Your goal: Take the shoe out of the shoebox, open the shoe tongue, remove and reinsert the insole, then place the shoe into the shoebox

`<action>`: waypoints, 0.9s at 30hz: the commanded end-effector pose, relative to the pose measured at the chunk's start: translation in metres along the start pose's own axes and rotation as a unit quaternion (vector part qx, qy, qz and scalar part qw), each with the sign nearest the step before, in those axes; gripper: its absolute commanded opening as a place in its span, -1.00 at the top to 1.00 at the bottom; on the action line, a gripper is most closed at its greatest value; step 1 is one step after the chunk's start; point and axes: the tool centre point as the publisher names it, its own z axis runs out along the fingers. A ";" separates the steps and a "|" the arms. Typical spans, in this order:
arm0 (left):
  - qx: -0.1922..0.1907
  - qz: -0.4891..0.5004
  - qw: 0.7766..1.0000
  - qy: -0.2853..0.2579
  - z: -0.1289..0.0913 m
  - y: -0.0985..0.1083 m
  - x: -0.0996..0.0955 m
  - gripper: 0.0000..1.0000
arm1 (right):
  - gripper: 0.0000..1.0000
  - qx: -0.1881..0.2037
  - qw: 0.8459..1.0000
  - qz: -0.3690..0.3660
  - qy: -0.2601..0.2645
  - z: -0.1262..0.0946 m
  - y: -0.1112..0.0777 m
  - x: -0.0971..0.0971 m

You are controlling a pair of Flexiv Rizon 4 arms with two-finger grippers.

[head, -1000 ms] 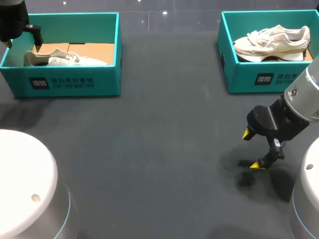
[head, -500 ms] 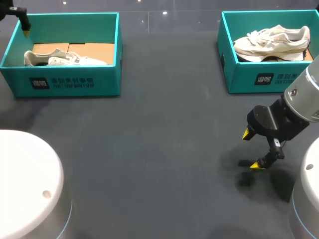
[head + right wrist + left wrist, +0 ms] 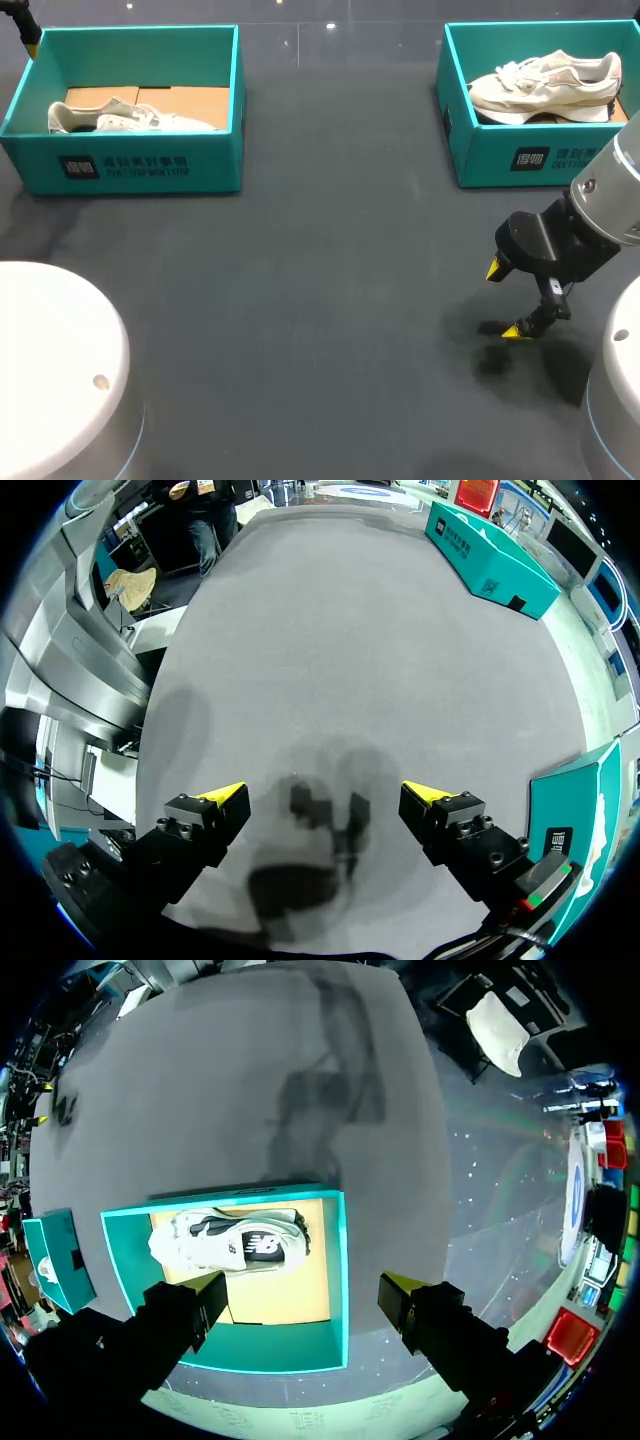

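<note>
In the head view, the dark grey bench [image 3: 320, 280] carries the left teal cardboard shoebox [image 3: 150, 168] at its far left, open-topped. A pale beige-and-white sneaker [image 3: 130, 118] lies on its side on the box's tan floor. The right teal cardboard shoebox [image 3: 500, 158] at the far right holds a cream sneaker [image 3: 545, 85]. The right end effector [image 3: 504, 300] hangs low over bare bench nearer that box, fingers spread and grasping nothing. White domed arm bases [image 3: 55, 360] fill the near corners.

In the left wrist view, the left end effector [image 3: 302, 1288] hangs above the left shoebox, released. The pale sneaker lies ahead of its parted fingers, walled in by the box.

In the right wrist view, the spread yellow tips frame bare bench and their own shadow. One teal box is just beside them and the other well apart.
</note>
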 end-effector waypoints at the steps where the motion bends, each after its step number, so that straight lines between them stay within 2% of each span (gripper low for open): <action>1: -0.003 0.001 1.000 0.000 -0.002 -0.004 0.001 -1.00 | -1.00 0.001 1.000 0.000 -0.002 0.000 0.000 0.002; 6: -0.003 0.001 1.000 0.000 -0.002 -0.004 0.001 -1.00 | -1.00 0.001 1.000 0.000 -0.002 0.000 0.000 0.002; 8: -0.003 0.001 1.000 0.000 -0.002 -0.004 0.001 -1.00 | -1.00 0.013 1.000 0.005 -0.009 -0.012 0.004 -0.007; 14: -0.003 0.001 1.000 0.000 -0.002 -0.004 0.001 -1.00 | -1.00 0.081 0.994 0.075 -0.017 -0.048 0.011 -0.042; 18: -0.003 0.001 1.000 0.000 -0.002 -0.004 0.001 -1.00 | -1.00 0.114 0.988 0.102 -0.025 -0.072 0.010 -0.067; 19: -0.003 0.001 1.000 0.000 -0.002 -0.004 0.001 -1.00 | -1.00 0.117 0.986 0.116 -0.027 -0.077 0.009 -0.073; 21: -0.003 0.001 1.000 0.000 -0.002 -0.004 0.001 -1.00 | -1.00 0.148 0.978 0.143 -0.027 -0.087 0.004 -0.084; 27: -0.003 0.001 1.000 0.000 -0.002 -0.004 0.001 -1.00 | -1.00 0.159 0.957 0.235 -0.059 -0.118 -0.012 -0.115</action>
